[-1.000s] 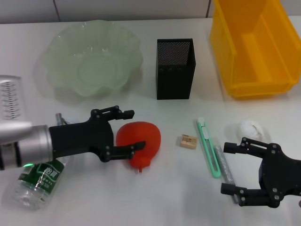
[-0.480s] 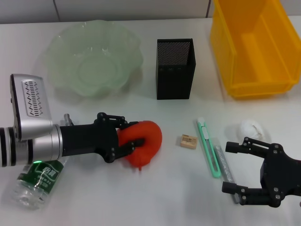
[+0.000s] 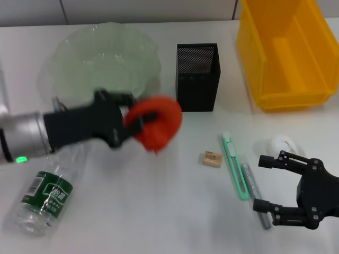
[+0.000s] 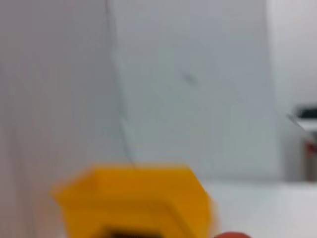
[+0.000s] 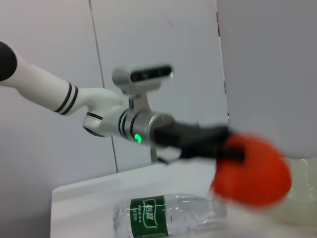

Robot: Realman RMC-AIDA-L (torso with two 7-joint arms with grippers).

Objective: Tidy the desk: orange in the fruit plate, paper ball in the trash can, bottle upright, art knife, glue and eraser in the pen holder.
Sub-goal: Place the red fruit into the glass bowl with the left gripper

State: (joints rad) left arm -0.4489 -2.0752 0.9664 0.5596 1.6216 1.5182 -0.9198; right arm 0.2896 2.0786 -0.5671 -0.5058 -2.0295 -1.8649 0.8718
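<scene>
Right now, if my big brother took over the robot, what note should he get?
Left gripper is shut on the orange, lifted beside the fruit plate. Right gripper is open, idle near the glue.
Nothing is finished yet.
Left to do: orange into the plate; paper ball into the trash can; stand up the bottle; art knife, glue and eraser into the pen holder.
</scene>
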